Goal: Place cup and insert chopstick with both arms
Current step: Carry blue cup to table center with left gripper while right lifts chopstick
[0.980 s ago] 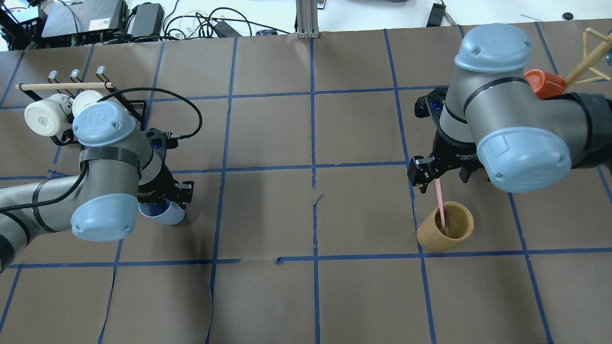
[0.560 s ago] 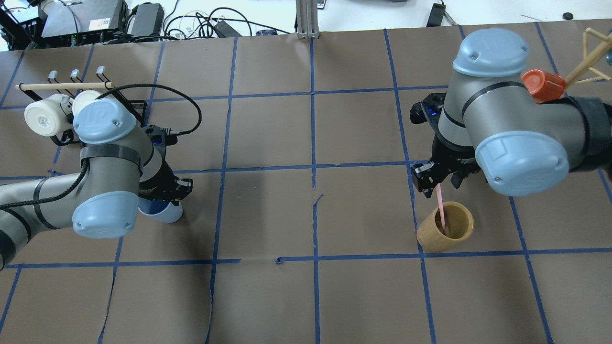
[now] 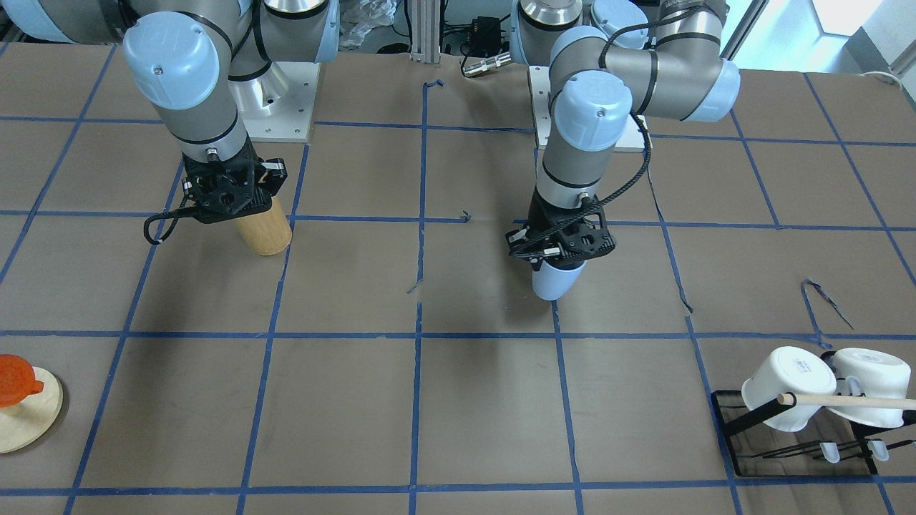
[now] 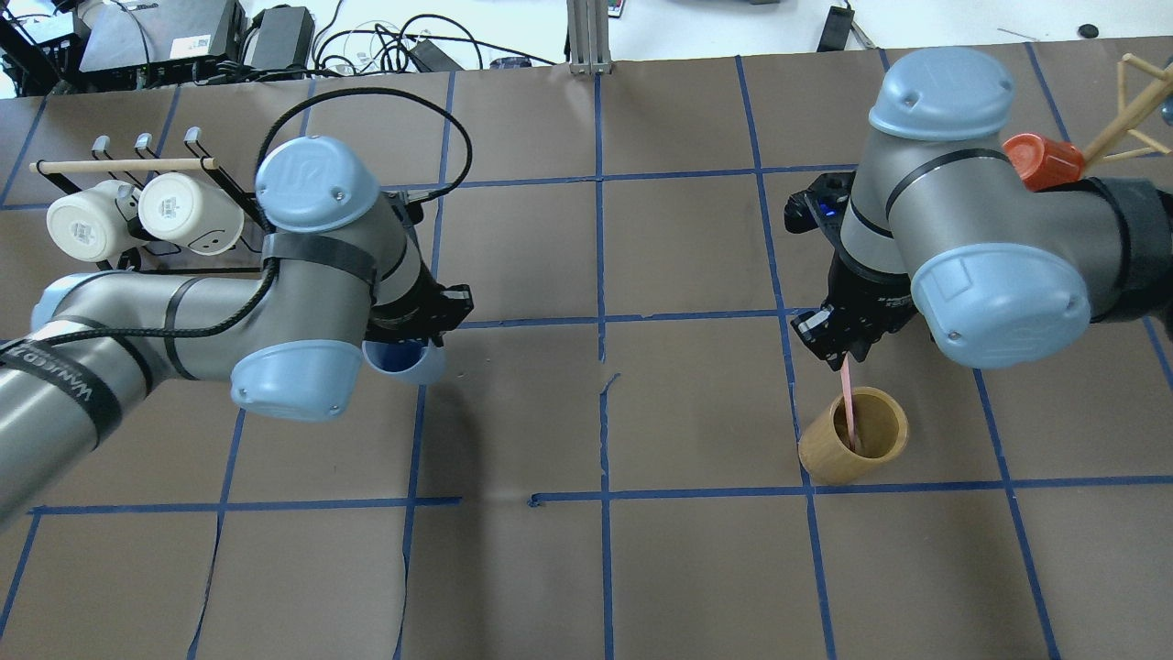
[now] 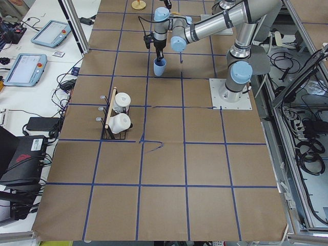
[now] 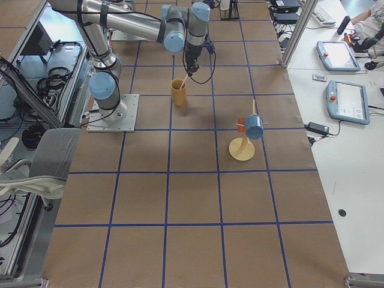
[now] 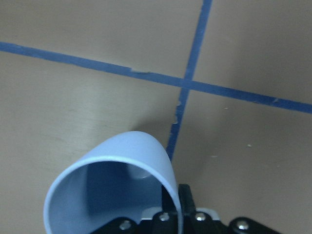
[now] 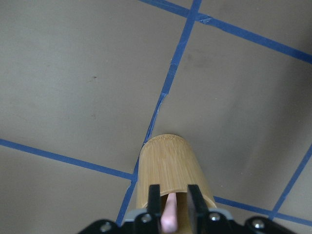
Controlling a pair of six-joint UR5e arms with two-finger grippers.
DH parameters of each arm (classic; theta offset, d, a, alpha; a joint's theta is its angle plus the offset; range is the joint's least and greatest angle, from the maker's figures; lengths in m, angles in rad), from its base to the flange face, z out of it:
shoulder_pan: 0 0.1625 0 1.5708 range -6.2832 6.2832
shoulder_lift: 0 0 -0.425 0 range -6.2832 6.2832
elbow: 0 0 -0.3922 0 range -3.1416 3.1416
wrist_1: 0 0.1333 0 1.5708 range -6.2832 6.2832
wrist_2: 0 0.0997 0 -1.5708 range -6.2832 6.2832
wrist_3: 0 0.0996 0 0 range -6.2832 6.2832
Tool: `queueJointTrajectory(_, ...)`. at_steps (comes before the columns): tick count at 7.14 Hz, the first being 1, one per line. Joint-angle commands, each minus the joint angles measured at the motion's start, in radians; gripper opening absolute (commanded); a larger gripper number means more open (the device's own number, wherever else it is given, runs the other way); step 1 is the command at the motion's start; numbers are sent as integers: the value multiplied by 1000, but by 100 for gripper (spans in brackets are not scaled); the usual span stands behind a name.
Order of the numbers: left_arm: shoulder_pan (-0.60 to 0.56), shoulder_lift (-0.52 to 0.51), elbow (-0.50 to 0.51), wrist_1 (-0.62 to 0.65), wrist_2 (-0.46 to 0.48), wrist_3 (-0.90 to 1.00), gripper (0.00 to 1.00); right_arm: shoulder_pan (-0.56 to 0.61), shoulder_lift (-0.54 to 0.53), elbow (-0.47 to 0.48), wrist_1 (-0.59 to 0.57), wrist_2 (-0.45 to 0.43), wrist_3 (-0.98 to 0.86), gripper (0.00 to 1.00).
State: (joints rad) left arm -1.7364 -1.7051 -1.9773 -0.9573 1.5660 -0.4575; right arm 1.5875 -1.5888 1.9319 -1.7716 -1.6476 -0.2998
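The cup (image 4: 404,363) hangs mouth-up under the left arm, between the mug rack (image 4: 206,188) and the middle of the surface (image 4: 696,568). It tilts slightly, and it seems to ride clear of the paper, though its base cannot be checked for contact. The left fingers (image 7: 184,199) are closed on its rim wall, pinching one side only. That grip leaves the darker blue inside open from above, which suits a cup that must later take a stick. Well apart, on the other half of the surface, the chopstick (image 4: 849,400) stands slanted. Its lower end is inside the bamboo cylinder (image 4: 829,458) and its upper end is between the right fingers (image 8: 154,201), which are still closing on it just above the cylinder's mouth. Gripping it at the top lets the arm draw it straight up and out, and later lower it tip-first. My reading is that the cup has to be set down upright somewhere central first, so the stick has a fixed target. The white mugs (image 4: 179,211) on the rack and the orange cup (image 4: 1040,161) on its wooden stand (image 3: 25,418) at the far right play no part in this
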Motion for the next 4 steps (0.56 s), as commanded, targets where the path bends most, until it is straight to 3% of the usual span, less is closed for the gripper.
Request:
queueJointTrajectory(1, -121, -95, 118, 17, -140, -249, 0, -3, 3, -16, 3, 6, 2, 24)
queueJointTrajectory(4, -218, -198, 163, 23, -165, -285, 0, -3, -3, -14, 4, 9, 4, 8)
